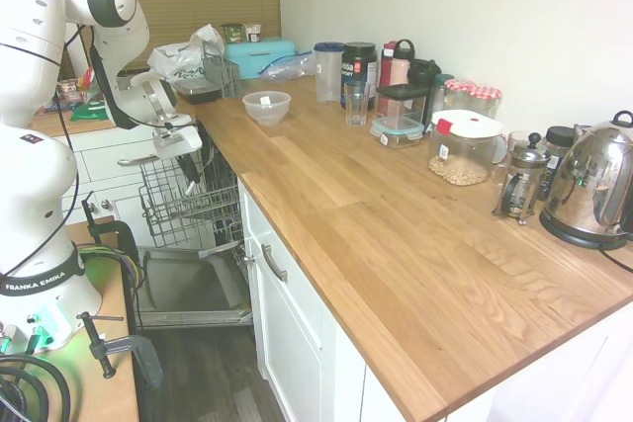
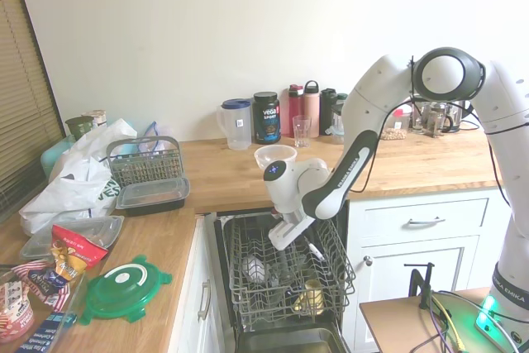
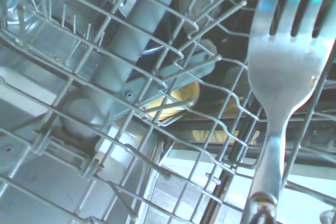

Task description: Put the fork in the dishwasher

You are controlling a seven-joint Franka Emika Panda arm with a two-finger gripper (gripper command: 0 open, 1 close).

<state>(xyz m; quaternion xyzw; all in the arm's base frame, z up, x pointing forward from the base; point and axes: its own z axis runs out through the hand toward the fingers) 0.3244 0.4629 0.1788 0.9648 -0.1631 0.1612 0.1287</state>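
- Jaws pinched together on the handle of the slender silver metal fork point(image 2: 314, 249) — so it reads in the second exterior view, where the white two-finger gripper point(image 2: 302, 237) sits low over the grey wire rack point(image 2: 248, 287) of the open built-in dishwasher point(image 2: 216, 241) and the utensil slants down toward the wires. The gap between the fingers looks no wider than the handle.
- First exterior view: the gripper point(image 1: 188, 158) hangs just above the pulled-out rack point(image 1: 183, 207), over the dropped grey door point(image 1: 193, 289). The fork itself is too thin to pick out here, and the finger gap cannot be judged from this side.
- Wrist view: the fork point(image 3: 281, 61) fills the frame's side, tines pointing to the top of the picture, with the rack wires point(image 3: 105, 61) close behind it; whether tines touch wire I cannot tell.
- To do this step well, I judge the arm should lower gently until the tines pass between two wires or rest on them, keep the handle tilted so it does not snag — then let go only once the fork is supported.
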